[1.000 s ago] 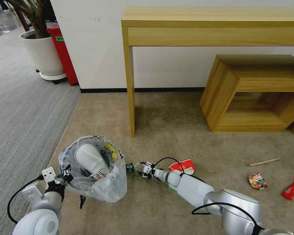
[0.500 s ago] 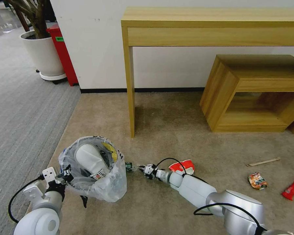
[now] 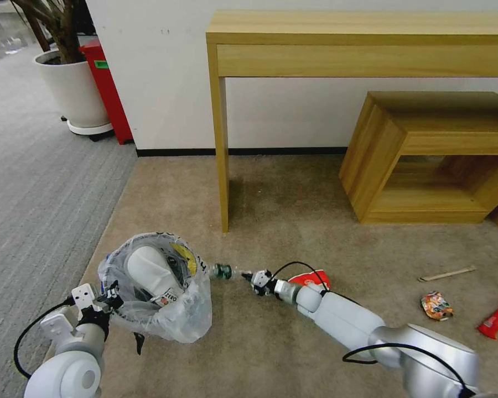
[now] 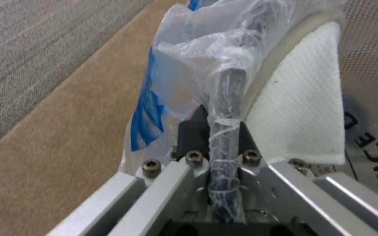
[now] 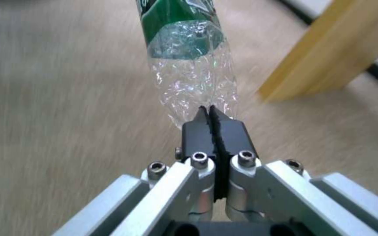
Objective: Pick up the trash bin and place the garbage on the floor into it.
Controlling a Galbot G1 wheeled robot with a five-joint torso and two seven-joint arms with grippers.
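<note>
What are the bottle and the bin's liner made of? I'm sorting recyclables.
The bottle looks like thin clear plastic, crumpled and glinting, with a green label, pinched in the right end effector. The bin liner looks like crinkled see-through plastic film with blue print, clamped at the rim by the left end effector.

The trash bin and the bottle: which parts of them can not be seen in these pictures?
- trash bin: its dark wall and base, head view, covered by the crinkled plastic bag.
- bottle: its cap end, right wrist view, cut by the picture's edge; head view, too small.
- paper cup: mostly behind the right arm, head view.
</note>
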